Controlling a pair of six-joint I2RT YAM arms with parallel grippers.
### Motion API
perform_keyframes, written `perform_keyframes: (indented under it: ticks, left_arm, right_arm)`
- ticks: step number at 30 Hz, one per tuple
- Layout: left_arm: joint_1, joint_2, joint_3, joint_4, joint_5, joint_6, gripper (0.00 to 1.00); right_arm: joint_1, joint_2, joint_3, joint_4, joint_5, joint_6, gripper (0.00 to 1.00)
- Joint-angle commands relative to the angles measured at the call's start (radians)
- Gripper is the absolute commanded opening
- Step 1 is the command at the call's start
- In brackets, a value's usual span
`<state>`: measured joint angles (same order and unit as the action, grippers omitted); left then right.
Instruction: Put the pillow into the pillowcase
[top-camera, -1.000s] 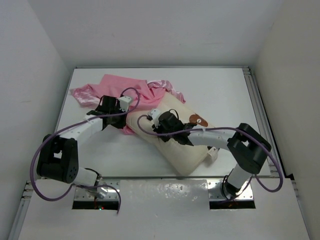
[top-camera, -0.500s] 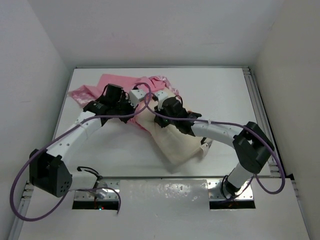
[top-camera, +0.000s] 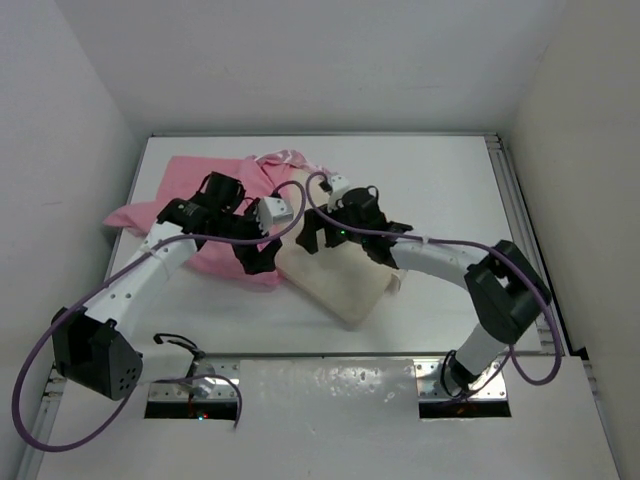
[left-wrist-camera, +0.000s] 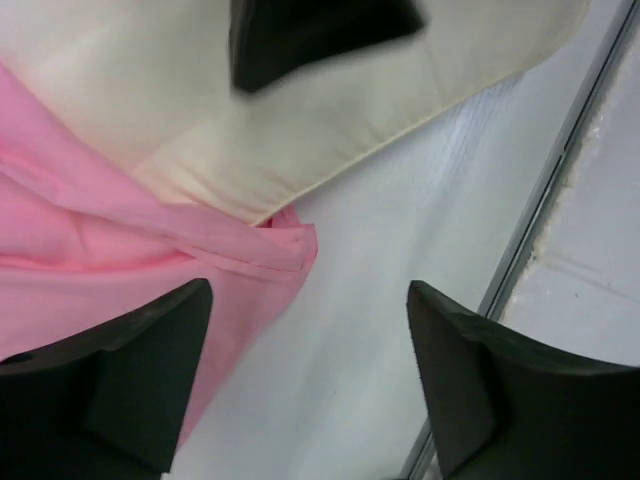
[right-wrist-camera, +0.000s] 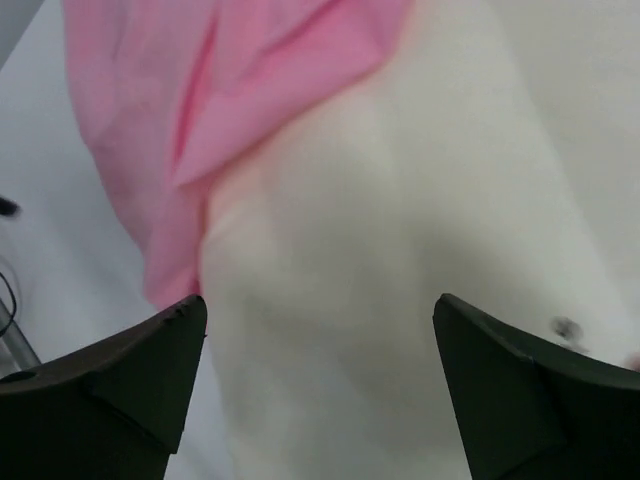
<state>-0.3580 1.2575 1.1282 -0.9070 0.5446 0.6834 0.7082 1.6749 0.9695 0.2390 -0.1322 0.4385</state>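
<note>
The pink pillowcase (top-camera: 195, 215) lies at the table's left, its mouth over the far end of the cream pillow (top-camera: 340, 285), which sticks out toward the near right. My left gripper (top-camera: 254, 256) hovers open at the pillowcase's near corner, with nothing between its fingers. In the left wrist view the gripper (left-wrist-camera: 310, 340) is over bare table, with the pillowcase (left-wrist-camera: 90, 250) to its left and the pillow (left-wrist-camera: 300, 130) above. My right gripper (top-camera: 313, 238) stands open over the pillow (right-wrist-camera: 400, 250), with the pillowcase's edge (right-wrist-camera: 220, 90) just beyond; it holds nothing.
A metal rail (top-camera: 512, 200) runs along the table's right edge, and white walls close in all around. The table's near edge shows in the left wrist view, as does the dark tip of the other gripper (left-wrist-camera: 310, 35).
Both grippers have opened and let go of the fabric. The pillowcase has been drawn left and over the pillow's far end, and the pillow has slid up and left.
</note>
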Motion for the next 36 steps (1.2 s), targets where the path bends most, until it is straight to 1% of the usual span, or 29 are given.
perform_keyframes:
  ticks: [1, 2, 3, 4, 5, 6, 7, 8, 9, 10, 11, 12, 14, 15, 16, 18, 19, 21, 22, 23, 25, 26, 27, 28, 29, 30, 32, 33, 36]
  left_arm:
    - [0.031, 0.012, 0.108, -0.049, 0.057, 0.052, 0.8]
    - [0.037, 0.041, 0.126, -0.024, 0.052, 0.029, 0.81]
    - [0.039, 0.058, 0.143, 0.006, 0.026, 0.0, 0.82]
    - [0.036, 0.078, 0.169, 0.087, 0.0, -0.083, 0.82]
    - [0.019, 0.129, 0.183, 0.141, -0.041, -0.126, 0.81]
    - [0.008, 0.158, 0.217, 0.184, -0.154, -0.218, 0.76]
    - [-0.001, 0.193, 0.238, 0.26, -0.22, -0.254, 0.73]
    - [-0.018, 0.27, 0.261, 0.285, -0.279, -0.272, 0.71]
    - [-0.024, 0.307, 0.313, 0.324, -0.367, -0.295, 0.7]
    - [-0.025, 0.386, 0.341, 0.338, -0.411, -0.307, 0.71]
    - [-0.029, 0.428, 0.366, 0.35, -0.495, -0.317, 0.75]
    - [-0.027, 0.469, 0.431, 0.359, -0.527, -0.329, 0.76]
    - [-0.015, 0.59, 0.502, 0.353, -0.631, -0.352, 0.78]
    - [-0.01, 0.624, 0.569, 0.335, -0.638, -0.361, 0.79]
    - [0.002, 0.685, 0.599, 0.323, -0.638, -0.364, 0.79]
    - [0.01, 0.735, 0.655, 0.298, -0.606, -0.367, 0.79]
    - [0.011, 0.779, 0.668, 0.295, -0.601, -0.367, 0.79]
    - [0.008, 0.821, 0.702, 0.286, -0.572, -0.361, 0.72]
    - [0.008, 0.85, 0.714, 0.284, -0.552, -0.36, 0.64]
    - [0.007, 0.864, 0.734, 0.289, -0.505, -0.358, 0.57]
    - [0.004, 0.893, 0.752, 0.303, -0.477, -0.354, 0.41]
    - [-0.002, 0.902, 0.774, 0.307, -0.454, -0.354, 0.2]
    - [-0.001, 0.911, 0.786, 0.321, -0.442, -0.352, 0.1]
    - [-0.002, 0.921, 0.797, 0.324, -0.427, -0.352, 0.0]
    - [-0.002, 0.924, 0.814, 0.335, -0.408, -0.352, 0.0]
    - [-0.001, 0.925, 0.823, 0.353, -0.402, -0.352, 0.0]
    - [-0.004, 0.924, 0.864, 0.372, -0.4, -0.348, 0.0]
    - [-0.006, 0.924, 0.884, 0.375, -0.4, -0.341, 0.0]
    - [-0.025, 0.908, 0.979, 0.35, -0.356, -0.3, 0.0]
  right_arm:
    - [-0.103, -0.151, -0.046, 0.039, -0.064, -0.035, 0.94]
    - [-0.124, -0.188, -0.045, 0.016, -0.061, -0.058, 0.94]
    - [-0.142, -0.204, -0.041, -0.031, -0.038, -0.061, 0.89]
    - [-0.185, -0.214, -0.032, -0.053, -0.03, -0.063, 0.79]
    - [-0.214, -0.219, -0.013, -0.084, -0.026, -0.057, 0.59]
    - [-0.239, -0.216, -0.002, -0.095, -0.024, -0.044, 0.22]
    - [-0.286, -0.21, 0.015, -0.102, -0.033, -0.032, 0.16]
    - [-0.312, -0.195, 0.05, -0.121, -0.055, -0.034, 0.19]
    - [-0.332, -0.152, 0.076, -0.135, -0.079, -0.043, 0.52]
    - [-0.366, -0.12, 0.137, -0.156, -0.122, -0.058, 0.72]
    - [-0.381, -0.084, 0.173, -0.203, -0.151, -0.07, 0.85]
    - [-0.394, -0.007, 0.208, -0.231, -0.179, -0.09, 0.98]
    - [-0.421, 0.075, 0.317, -0.317, -0.236, -0.121, 0.99]
    - [-0.434, 0.157, 0.346, -0.335, -0.263, -0.129, 0.99]
    - [-0.437, 0.195, 0.406, -0.361, -0.323, -0.135, 0.99]
    - [-0.438, 0.268, 0.449, -0.369, -0.38, -0.136, 0.99]
    - [-0.434, 0.34, 0.489, -0.371, -0.401, -0.132, 0.99]
    - [-0.426, 0.405, 0.526, -0.372, -0.477, -0.121, 0.99]
    - [-0.409, 0.46, 0.56, -0.386, -0.492, -0.13, 0.99]
    - [-0.401, 0.48, 0.57, -0.394, -0.504, -0.136, 0.99]
    - [-0.371, 0.508, 0.586, -0.408, -0.524, -0.167, 0.98]
    - [-0.365, 0.516, 0.586, -0.415, -0.546, -0.176, 0.86]
    - [-0.357, 0.514, 0.586, -0.42, -0.579, -0.184, 0.77]
    - [-0.351, 0.507, 0.583, -0.423, -0.592, -0.193, 0.62]
    - [-0.348, 0.481, 0.575, -0.431, -0.592, -0.195, 0.13]
    - [-0.343, 0.456, 0.563, -0.431, -0.584, -0.195, 0.0]
    - [-0.335, 0.366, 0.508, -0.431, -0.581, -0.242, 0.0]
    - [-0.319, 0.33, 0.491, -0.444, -0.578, -0.3, 0.0]
    - [-0.274, 0.194, 0.437, -0.506, -0.58, -0.41, 0.0]
